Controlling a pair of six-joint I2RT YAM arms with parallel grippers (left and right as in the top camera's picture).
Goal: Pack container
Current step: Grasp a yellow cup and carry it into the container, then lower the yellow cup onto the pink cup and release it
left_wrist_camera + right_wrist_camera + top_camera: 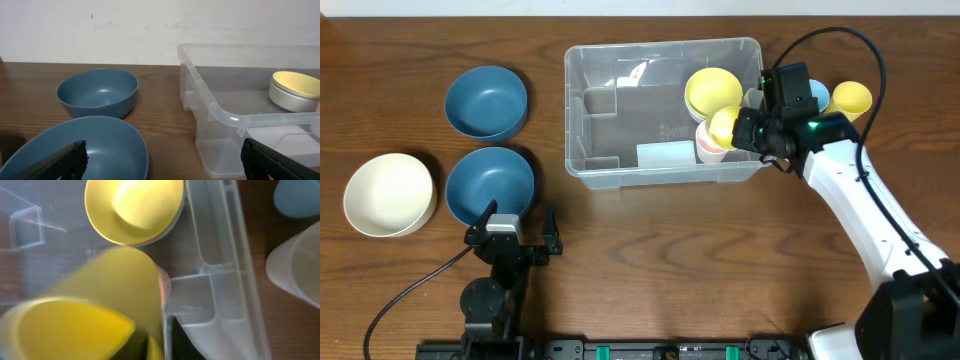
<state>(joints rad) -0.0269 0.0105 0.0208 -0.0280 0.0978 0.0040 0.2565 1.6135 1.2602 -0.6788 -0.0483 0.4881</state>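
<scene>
Clear plastic is forming the container (650, 112), a large rectangular bin with a rounded rim, moulded ridges at its inner corners and a white label (665, 155) showing at its near side. It is sitting at the centre-back of the wooden surface (650, 260), with a long side facing the arms. Its left half is lying open down to the floor. The right end is filling up, with a yellow bowl (712, 90) resting by the far wall and a pink cup (708, 148) standing near the front wall.

The right tool (750, 130) is reaching over the right rim and letting go of a yellow cup (723, 125), which is hanging just above the pink cup. Just outside that rim, a light blue cup (817, 95) and a loose yellow cup (850, 97) are crowding the arm's far side.

A strip of wood is separating the container's left wall from two blue bowls, the far blue bowl (486, 100) and the near blue bowl (490, 185). A cream bowl (388, 193) is sitting further left. The left tool (515, 222) is waiting with its fingers spread wide, right in front of the near blue bowl's edge, with broad open wood to its right.
</scene>
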